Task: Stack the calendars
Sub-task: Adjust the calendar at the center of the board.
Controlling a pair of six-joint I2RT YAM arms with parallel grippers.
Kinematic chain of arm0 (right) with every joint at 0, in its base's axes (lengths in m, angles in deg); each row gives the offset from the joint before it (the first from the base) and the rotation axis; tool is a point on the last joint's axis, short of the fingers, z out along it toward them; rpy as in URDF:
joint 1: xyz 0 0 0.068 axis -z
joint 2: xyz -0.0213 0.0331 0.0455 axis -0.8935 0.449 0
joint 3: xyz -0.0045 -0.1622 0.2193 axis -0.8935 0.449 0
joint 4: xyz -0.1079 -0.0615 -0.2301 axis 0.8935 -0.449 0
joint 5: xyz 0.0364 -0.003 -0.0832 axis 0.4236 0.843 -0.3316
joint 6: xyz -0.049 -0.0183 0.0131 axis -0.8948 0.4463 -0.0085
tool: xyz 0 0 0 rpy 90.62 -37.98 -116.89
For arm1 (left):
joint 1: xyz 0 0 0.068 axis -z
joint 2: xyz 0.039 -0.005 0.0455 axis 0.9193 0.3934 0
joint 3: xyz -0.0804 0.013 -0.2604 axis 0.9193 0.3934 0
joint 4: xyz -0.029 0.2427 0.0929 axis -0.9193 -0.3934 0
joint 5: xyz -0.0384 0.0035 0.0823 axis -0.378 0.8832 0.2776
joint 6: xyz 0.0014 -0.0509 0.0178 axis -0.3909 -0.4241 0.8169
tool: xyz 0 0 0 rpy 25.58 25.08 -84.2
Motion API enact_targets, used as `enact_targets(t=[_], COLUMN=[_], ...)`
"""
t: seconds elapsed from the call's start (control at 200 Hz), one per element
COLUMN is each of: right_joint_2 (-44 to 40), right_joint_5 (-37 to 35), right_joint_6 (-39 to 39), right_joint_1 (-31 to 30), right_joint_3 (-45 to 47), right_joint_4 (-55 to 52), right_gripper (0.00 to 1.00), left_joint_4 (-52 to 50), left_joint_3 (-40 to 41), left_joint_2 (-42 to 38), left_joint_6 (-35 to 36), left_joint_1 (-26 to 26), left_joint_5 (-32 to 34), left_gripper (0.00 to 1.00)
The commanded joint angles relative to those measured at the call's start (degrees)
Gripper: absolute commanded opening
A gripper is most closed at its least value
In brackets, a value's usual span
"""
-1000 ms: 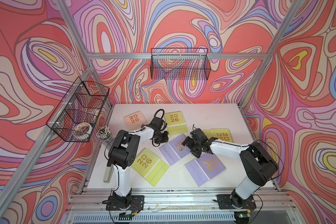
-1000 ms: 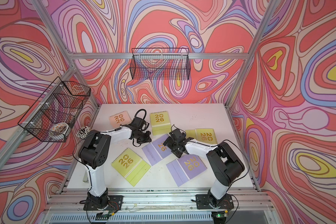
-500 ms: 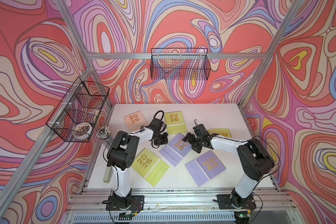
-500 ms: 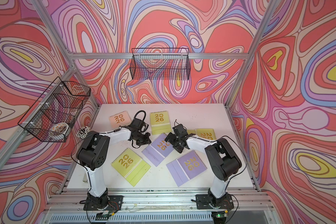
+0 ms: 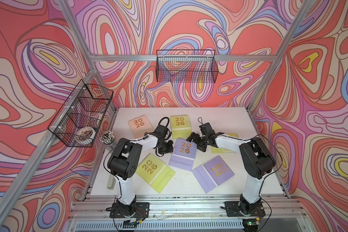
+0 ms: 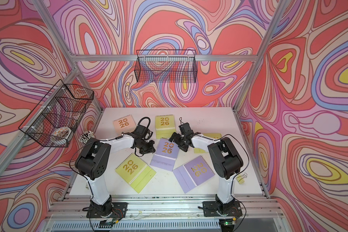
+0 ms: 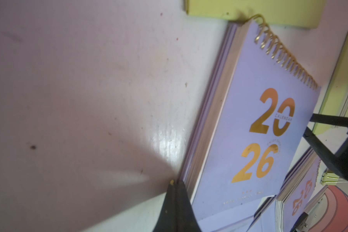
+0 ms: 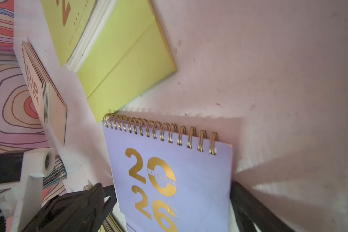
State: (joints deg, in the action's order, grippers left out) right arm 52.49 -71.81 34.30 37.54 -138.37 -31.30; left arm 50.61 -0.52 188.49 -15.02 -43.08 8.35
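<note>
Six calendars lie flat on the white table [image 5: 225, 118]: peach pink [image 5: 139, 126], lime green at the far middle [image 5: 179, 125], lavender in the middle [image 5: 183, 153] [image 6: 166, 150], lime green near left [image 5: 153, 170], lavender near right [image 5: 215, 172], and a lime green one [image 5: 222, 149] partly hidden under the right arm. My left gripper [image 5: 170, 145] [image 7: 174, 182] is shut, its tip against the middle lavender calendar's [image 7: 259, 140] left edge. My right gripper [image 5: 195, 143] [image 8: 169, 195] stands open by that calendar's [image 8: 189, 180] spiral-end right corner, nothing held.
A wire basket [image 5: 82, 114] hangs on the left wall and another [image 5: 186, 66] on the back wall. A cup of pens [image 5: 107, 137] stands at the table's left edge. A grey bar [image 5: 111, 181] lies at the near-left corner. A binder clip [image 6: 243, 176] sits near right.
My right gripper has moved a little farther back, to the middle lavender calendar's far right corner. The middle lavender calendar has turned a good deal. The left gripper has barely moved.
</note>
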Motion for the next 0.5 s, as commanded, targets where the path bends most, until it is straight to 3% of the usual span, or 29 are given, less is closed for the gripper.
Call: enact_targets(t=[0.0,0.496], right_joint_2=[2.63,5.45], right_joint_5=[3.18,5.13], right_joint_6=[-2.42,-4.34], right_joint_1=[-0.2,-0.07], right_joint_3=[-1.88,-6.21], right_joint_4=[-0.69,-2.85], right_gripper=[0.99,0.98], left_joint_4=[-1.64,-2.18], left_joint_3=[0.7,1.6], left_joint_2=[-1.89,-3.57], left_joint_6=[-1.15,-1.76], left_joint_1=[1.28,1.43], left_joint_5=[-0.74,0.06], left_gripper=[0.0,0.0])
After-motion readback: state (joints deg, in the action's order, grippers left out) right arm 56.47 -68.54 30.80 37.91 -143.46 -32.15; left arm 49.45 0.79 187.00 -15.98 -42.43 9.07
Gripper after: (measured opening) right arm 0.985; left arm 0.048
